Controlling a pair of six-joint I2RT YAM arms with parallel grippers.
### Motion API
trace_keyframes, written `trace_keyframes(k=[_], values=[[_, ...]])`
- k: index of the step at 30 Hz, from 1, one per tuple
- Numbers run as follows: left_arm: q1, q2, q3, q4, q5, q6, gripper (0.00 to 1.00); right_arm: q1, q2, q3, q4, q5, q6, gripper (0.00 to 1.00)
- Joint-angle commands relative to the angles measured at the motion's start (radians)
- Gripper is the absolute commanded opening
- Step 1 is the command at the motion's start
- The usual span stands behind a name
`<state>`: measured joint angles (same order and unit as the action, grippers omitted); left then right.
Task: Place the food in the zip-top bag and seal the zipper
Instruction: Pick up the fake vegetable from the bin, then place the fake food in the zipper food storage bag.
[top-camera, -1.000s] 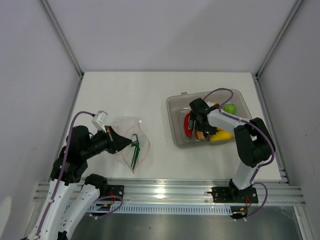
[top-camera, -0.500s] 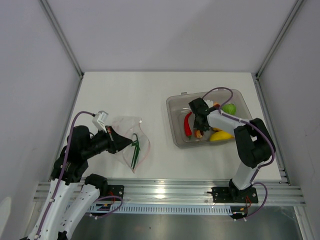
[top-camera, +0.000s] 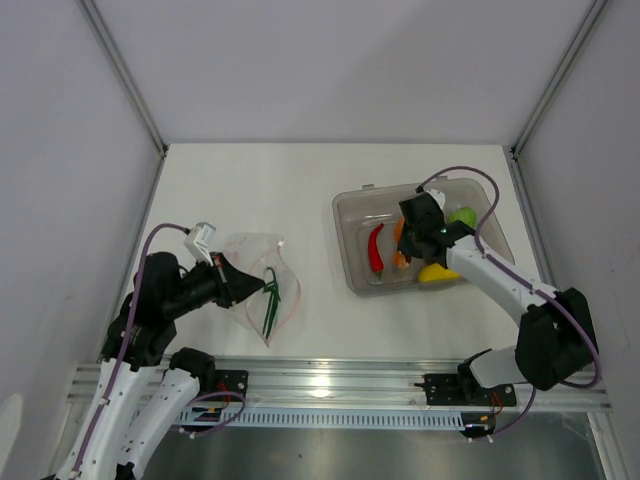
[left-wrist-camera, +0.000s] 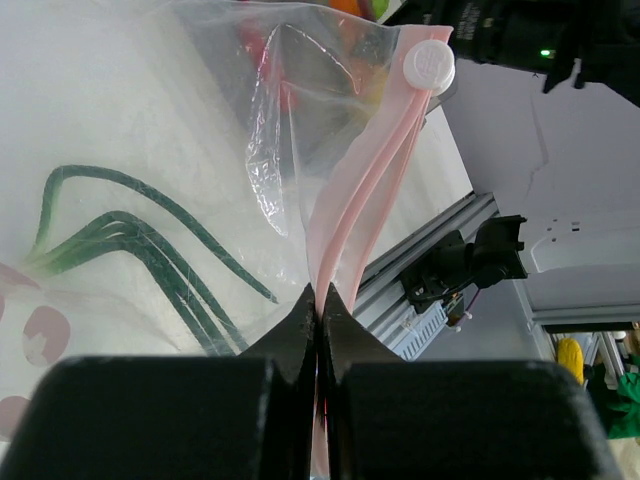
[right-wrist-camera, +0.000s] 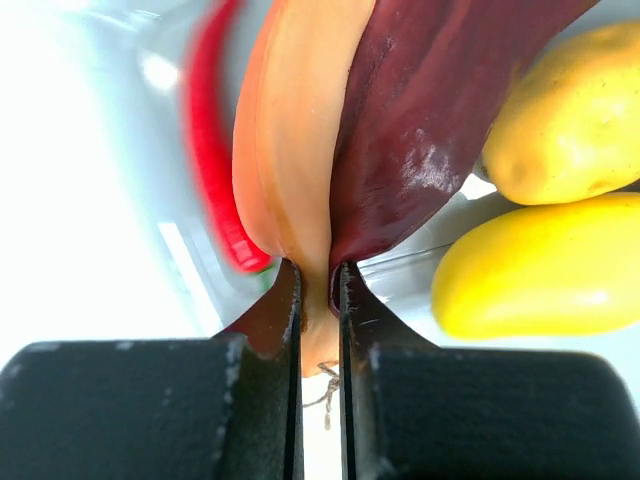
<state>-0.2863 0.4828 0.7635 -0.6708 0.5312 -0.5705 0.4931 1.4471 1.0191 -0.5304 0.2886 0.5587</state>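
Observation:
The zip-top bag (top-camera: 258, 262) lies on the table at the left with the green scallion (top-camera: 270, 298) inside it. My left gripper (top-camera: 238, 283) is shut on the pinkish zipper (left-wrist-camera: 362, 185) at the bag's mouth, below the white slider (left-wrist-camera: 428, 66). My right gripper (right-wrist-camera: 320, 278) is shut on the tip of a purple and orange piece (right-wrist-camera: 372, 120), which hangs over the grey bin (top-camera: 349, 214). In the bin lie a red chili (top-camera: 376, 248), a yellow fruit (top-camera: 441, 272) and a green round fruit (top-camera: 461, 216).
The grey translucent bin sits at the table's right centre. White walls stand on three sides, and a metal rail (top-camera: 330, 380) runs along the near edge by the arm bases.
My right gripper has shut on the purple and orange piece and lifted it off the bin floor, its arm swinging outward to the right. The left arm and bag have not moved.

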Motion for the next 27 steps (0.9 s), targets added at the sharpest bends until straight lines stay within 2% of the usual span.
trace_keyframes(k=[1, 7, 16, 20, 27], values=[[-0.005, -0.007, -0.013, 0.02, 0.019, -0.019, 0.01, -0.004, -0.1, -0.008, -0.011, -0.057, -0.025, 0.0], [-0.005, -0.015, -0.015, 0.014, 0.021, -0.017, 0.01, -0.005, -0.218, -0.062, -0.013, -0.215, -0.031, 0.0], [-0.005, 0.01, -0.041, 0.046, 0.024, -0.017, 0.01, -0.011, -0.408, -0.109, 0.044, -0.699, 0.006, 0.0], [-0.005, 0.031, -0.049, 0.065, 0.016, -0.015, 0.0, -0.007, -0.505, -0.126, 0.115, -0.947, 0.093, 0.0], [-0.005, 0.063, -0.053, 0.111, 0.0, -0.031, 0.01, 0.013, -0.622, -0.163, 0.236, -1.158, 0.328, 0.0]])
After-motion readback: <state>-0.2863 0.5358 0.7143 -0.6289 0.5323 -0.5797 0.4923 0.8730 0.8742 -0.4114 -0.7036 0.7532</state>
